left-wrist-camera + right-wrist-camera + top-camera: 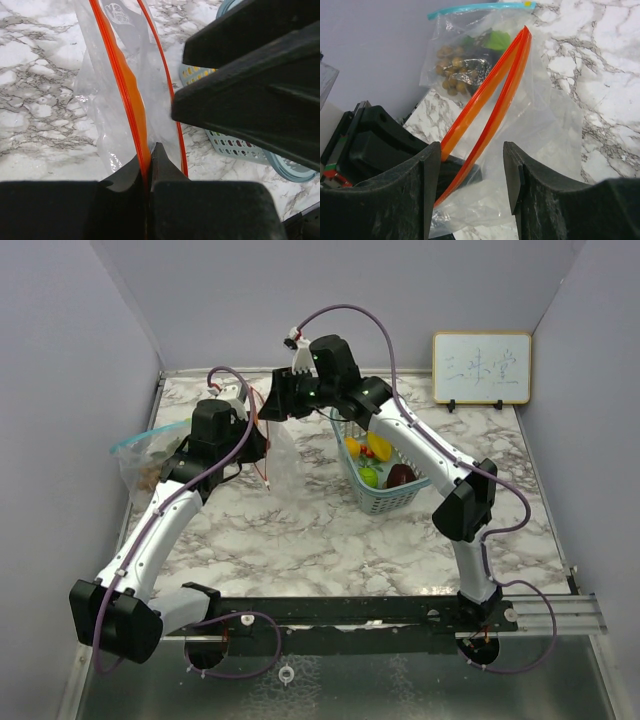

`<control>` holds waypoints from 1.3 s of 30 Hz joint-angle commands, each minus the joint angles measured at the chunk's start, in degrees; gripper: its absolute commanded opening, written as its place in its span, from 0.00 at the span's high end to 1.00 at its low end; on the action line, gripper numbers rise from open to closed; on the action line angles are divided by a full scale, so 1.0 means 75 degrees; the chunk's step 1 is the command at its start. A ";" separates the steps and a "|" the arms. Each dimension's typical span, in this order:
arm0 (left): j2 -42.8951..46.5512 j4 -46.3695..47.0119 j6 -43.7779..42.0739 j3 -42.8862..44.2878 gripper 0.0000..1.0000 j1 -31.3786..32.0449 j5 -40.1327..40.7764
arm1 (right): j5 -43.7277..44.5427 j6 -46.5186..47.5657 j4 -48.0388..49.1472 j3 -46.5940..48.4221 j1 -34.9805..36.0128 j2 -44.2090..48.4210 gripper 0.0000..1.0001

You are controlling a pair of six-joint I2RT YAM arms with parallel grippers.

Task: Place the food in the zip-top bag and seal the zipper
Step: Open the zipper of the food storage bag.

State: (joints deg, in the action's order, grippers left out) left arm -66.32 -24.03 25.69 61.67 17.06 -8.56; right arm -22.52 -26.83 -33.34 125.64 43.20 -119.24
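The left claw (149,156) is pinched tight on the orange zipper (131,95) of a clear plastic zip-top bag (283,468), which hangs from it. The right claw (472,155) stands half wide, its jaws straddling the zipper's two strips without clamping them. Yellow pieces (378,445), a green round fruit (369,477) and a dark red-brown piece (401,475) lie in the teal mesh basket (385,505), just right of both claws. A tan-brown berry cluster (451,70) sits in a second, blue-zippered clear bag (445,40) beyond.
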 commanded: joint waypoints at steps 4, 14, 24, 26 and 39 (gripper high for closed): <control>-0.0004 0.0593 -0.0092 0.0182 1.00 0.0187 -0.0230 | 0.0948 0.0044 -0.0547 0.0587 0.0160 -0.0477 0.51; 0.0339 -0.0104 -0.0386 0.0337 1.00 0.0207 0.0883 | 0.3178 0.0687 -0.1104 -0.0079 0.0164 0.0066 0.94; 0.0780 -0.1094 -0.0435 0.0478 0.79 0.0178 0.4527 | 0.4952 0.1433 -0.0616 -0.2706 0.0146 0.1632 0.98; 0.0844 -0.0826 -0.0390 0.0430 0.79 0.0177 0.4455 | 0.4690 0.1326 -0.0504 -0.3076 0.0145 0.1796 0.98; 0.1042 0.0629 0.0255 -0.0415 1.00 0.0175 0.4038 | 0.2535 0.1638 -0.0246 -0.3630 0.0146 0.1618 0.93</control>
State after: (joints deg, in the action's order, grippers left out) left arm -59.66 -24.99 26.89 60.42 18.85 22.31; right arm 4.38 -18.06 -37.12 97.73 44.77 -106.89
